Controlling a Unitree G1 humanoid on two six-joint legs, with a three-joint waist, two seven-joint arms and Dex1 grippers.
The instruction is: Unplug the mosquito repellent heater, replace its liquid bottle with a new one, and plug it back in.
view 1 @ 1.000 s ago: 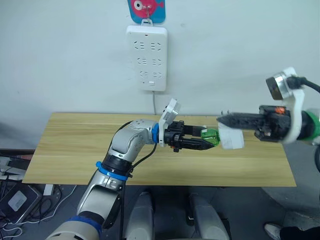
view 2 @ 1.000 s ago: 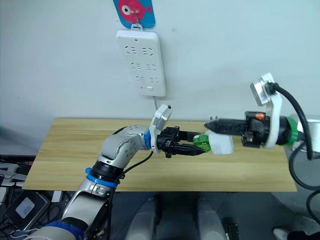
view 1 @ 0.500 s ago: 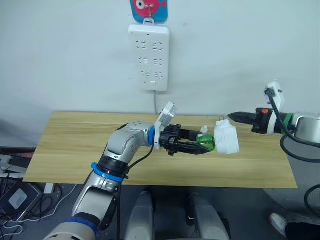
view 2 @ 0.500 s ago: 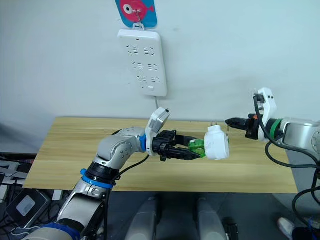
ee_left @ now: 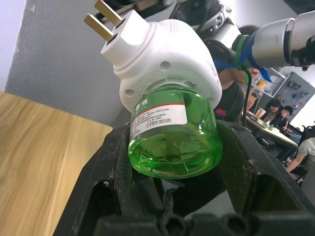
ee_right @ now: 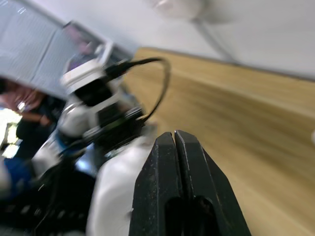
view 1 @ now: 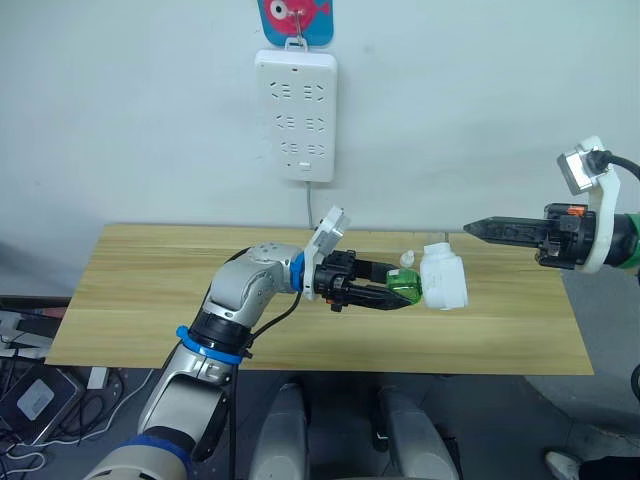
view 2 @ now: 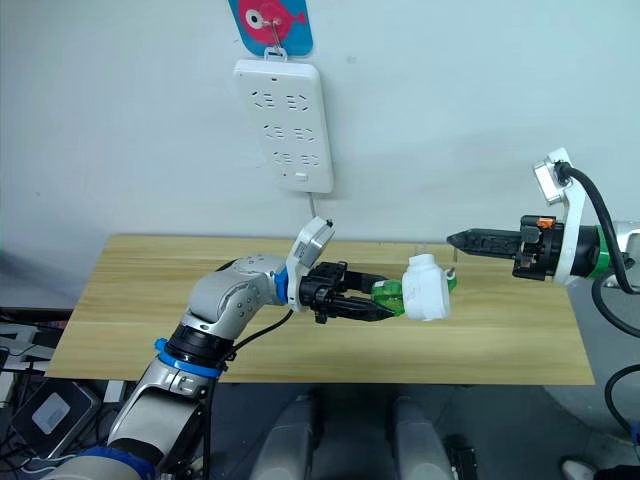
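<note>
The mosquito repellent heater is held above the table by its green bottle, clamped in the left gripper. The right gripper, fingers pressed together, is empty and apart. A drop is risked if the bottle unscrews.

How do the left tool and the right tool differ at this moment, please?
The left tool is shut on the green bottle, which sits in the mosquito repellent heater; the right tool is shut and holds nothing. The left tool sits over the middle of the wooden table; the right tool sits apart from the heater, above the table's right end. Both point sideways, toward each other.
</note>
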